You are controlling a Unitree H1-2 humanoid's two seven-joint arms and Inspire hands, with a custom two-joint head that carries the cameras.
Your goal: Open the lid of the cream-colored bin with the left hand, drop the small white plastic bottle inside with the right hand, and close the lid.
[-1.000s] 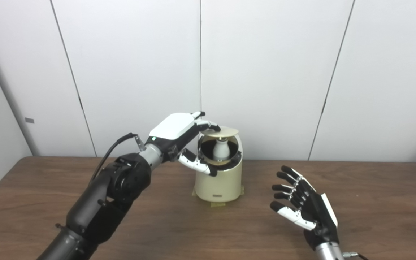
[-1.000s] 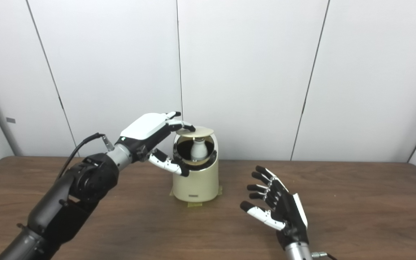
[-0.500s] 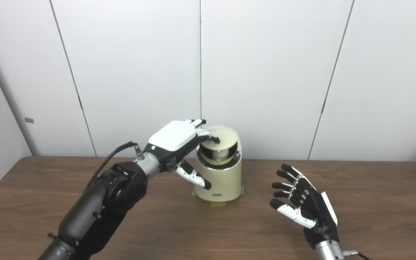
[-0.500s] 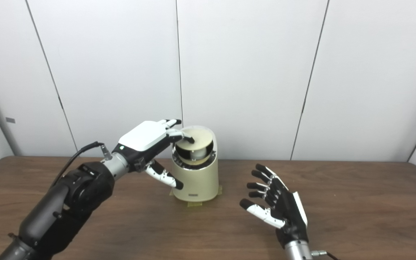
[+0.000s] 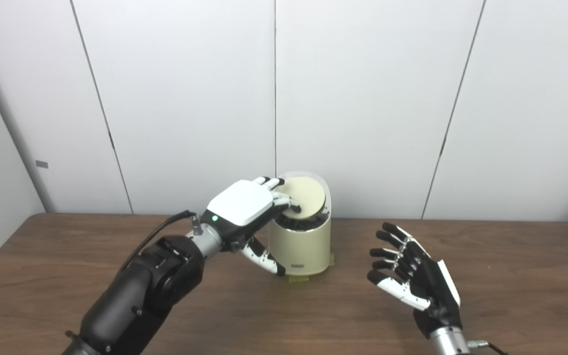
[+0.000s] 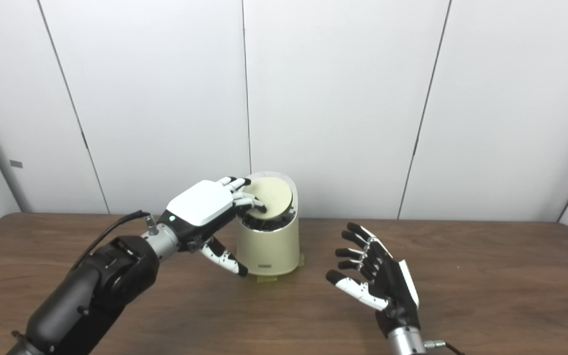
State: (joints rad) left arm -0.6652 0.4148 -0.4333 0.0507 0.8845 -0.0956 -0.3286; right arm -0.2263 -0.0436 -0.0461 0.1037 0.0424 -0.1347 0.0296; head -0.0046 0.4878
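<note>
1. Nearest you, your right hand [image 5: 419, 286] hovered above the table [image 5: 511, 276], palm turned toward the bin, fingers spread and holding nothing, well apart from the bin [image 5: 301, 244].

2. Farther in, your left hand [image 5: 244, 207] reached over from the left side. Its fingertips [image 6: 254, 202] pressed on the lid [image 6: 269, 191], while the thumb hung down beside the bin's wall. The hand gripped nothing; it only pushed.

3. The lid sat tilted toward you and almost down, with a dark gap showing below its front edge. The closing step looked nearly finished, not sealed.

4. The bottle could not be seen in either view; presumably it lay inside the bin under the lid.

5. To finish well, you needed to press straight down near the lid's front edge, gently, until the gap vanished. A sideways shove risked sliding the bin, though tape appeared to hold its base.

6. You were best to keep the right hand clear until the lid seated.
</note>
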